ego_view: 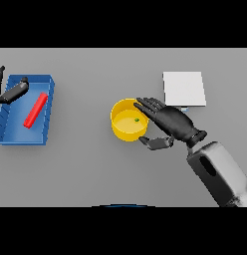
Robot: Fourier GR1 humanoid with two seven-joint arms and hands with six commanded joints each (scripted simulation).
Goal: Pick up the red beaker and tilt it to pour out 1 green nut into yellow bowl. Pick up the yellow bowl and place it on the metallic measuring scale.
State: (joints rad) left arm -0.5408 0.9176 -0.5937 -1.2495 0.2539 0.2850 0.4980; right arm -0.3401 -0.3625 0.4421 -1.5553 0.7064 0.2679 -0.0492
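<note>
The yellow bowl (126, 121) stands at the table's middle with one small green nut (137, 120) inside it. My right hand (170, 122) is at the bowl's right rim, fingers stretched over the edge and thumb below it, held open around the rim. The red beaker (36, 110) lies on its side in the blue bin (11, 137) at the left. My left hand (11, 92) hovers open over the bin's upper left corner. The metallic scale (184, 88) is a pale square plate behind my right hand.
The blue bin takes up the left side of the grey table. The scale sits a short way up and right of the bowl.
</note>
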